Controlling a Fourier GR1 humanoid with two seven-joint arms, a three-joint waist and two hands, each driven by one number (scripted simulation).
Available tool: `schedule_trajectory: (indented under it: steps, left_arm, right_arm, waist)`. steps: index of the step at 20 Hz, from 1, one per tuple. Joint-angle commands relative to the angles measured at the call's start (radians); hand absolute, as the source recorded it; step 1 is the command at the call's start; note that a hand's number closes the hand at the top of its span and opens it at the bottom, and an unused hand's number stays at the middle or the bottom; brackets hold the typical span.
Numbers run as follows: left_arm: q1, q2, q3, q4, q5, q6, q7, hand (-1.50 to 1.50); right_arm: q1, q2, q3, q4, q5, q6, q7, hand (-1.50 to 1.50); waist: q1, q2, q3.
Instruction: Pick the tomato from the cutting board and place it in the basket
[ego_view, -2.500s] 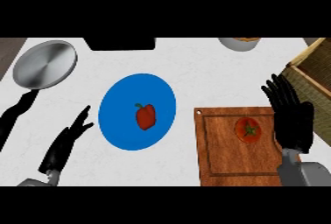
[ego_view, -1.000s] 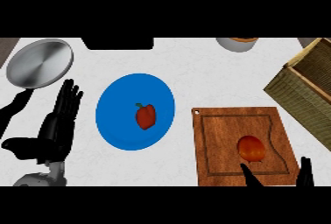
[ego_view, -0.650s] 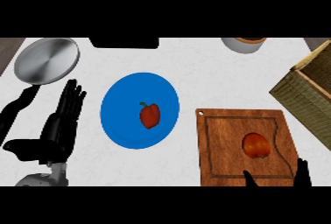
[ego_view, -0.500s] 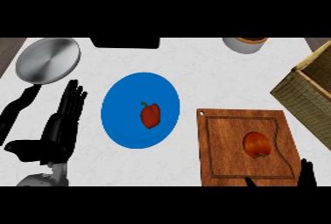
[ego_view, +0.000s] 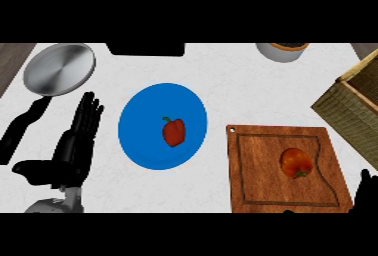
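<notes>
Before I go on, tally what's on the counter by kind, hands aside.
Produce: 2, tomato, red pepper
Plates: 1, blue plate
Boards: 1, cutting board
Baskets: 1, basket
Cookware: 1, pan
Bowls: 1, bowl
Unclear: 1, dark object at far edge
Total: 8

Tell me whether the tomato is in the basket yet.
No, the tomato lies on the cutting board, apart from the wicker basket.

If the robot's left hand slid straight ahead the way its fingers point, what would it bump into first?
Probably the silver pan: the left hand points up the view, and the pan's rim lies just beyond its fingers. How high the hand floats isn't clear.
</notes>
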Motion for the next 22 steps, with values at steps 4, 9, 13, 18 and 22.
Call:
schedule_trajectory:
  steps: [4, 9, 13, 18, 22]
  left_arm:
    - [0.035, -0.006, 0.025, 0.014, 0.009, -0.029, -0.031, 0.0]
    - [0.044, 0.017, 0.044, -0.061, 0.017, -0.045, 0.042, 0.0]
    - [0.066, -0.038, 0.014, 0.006, -0.026, -0.031, -0.046, 0.0]
    - [0.002, -0.003, 0.082, 0.046, 0.014, -0.081, -0.021, 0.0]
    - [-0.001, -0.058, 0.036, 0.017, -0.039, -0.027, -0.006, 0.0]
  right_arm:
    - [-0.319, 0.001, 0.118, 0.023, 0.084, 0.249, 0.347, -1.5]
    - [-0.363, 0.001, 0.039, 0.132, 0.02, 0.171, 0.268, -1.5]
    - [-0.362, 0.001, 0.103, 0.142, 0.066, 0.18, 0.328, -1.5]
    - [-0.448, 0.001, 0.076, 0.23, 0.073, 0.159, 0.35, -1.5]
    - [-0.486, 0.001, 0.012, 0.264, 0.028, 0.155, 0.311, -1.5]
  waist:
    - [-0.006, -0.006, 0.007]
    - [-0.013, -0.008, 0.008]
    - [-0.017, -0.008, 0.008]
    - [-0.018, -0.007, 0.008]
    - [-0.017, -0.008, 0.008]
